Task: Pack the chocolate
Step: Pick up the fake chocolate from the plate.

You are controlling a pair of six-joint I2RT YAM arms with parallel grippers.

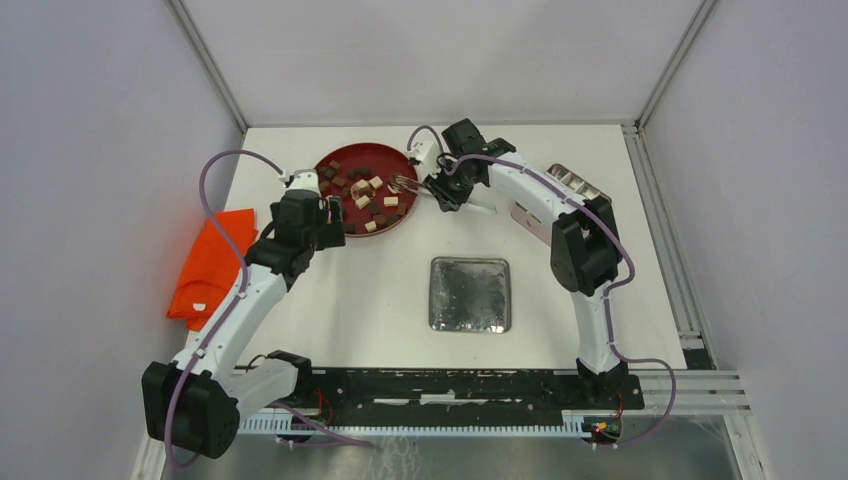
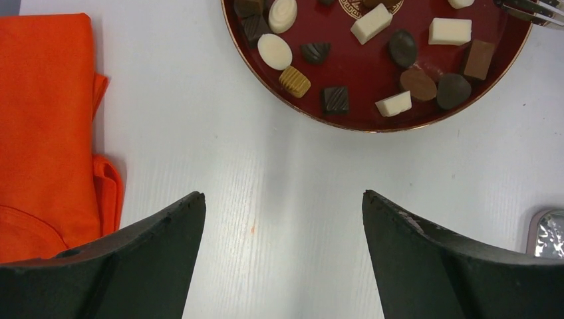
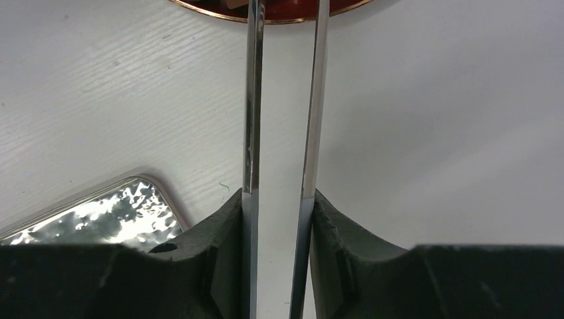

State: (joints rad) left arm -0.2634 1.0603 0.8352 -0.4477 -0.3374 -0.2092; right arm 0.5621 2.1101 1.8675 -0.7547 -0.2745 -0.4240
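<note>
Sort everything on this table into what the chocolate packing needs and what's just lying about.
Job: bite-size brown and white chocolates; round dark-red plate; shiny metal tongs in the right gripper; pale compartment box.
Lying about, apparently: folded orange cloth; square hammered silver tray.

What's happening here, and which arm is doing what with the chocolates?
The right gripper is shut on metal tongs, whose tips reach over the rim of the red plate. The chocolates, dark, light brown and white, lie loose on that plate, and none shows between the tong tips. The left gripper hangs open and empty over bare table near the plate, with the orange cloth beside it. A silver tray sits mid-table.
</note>
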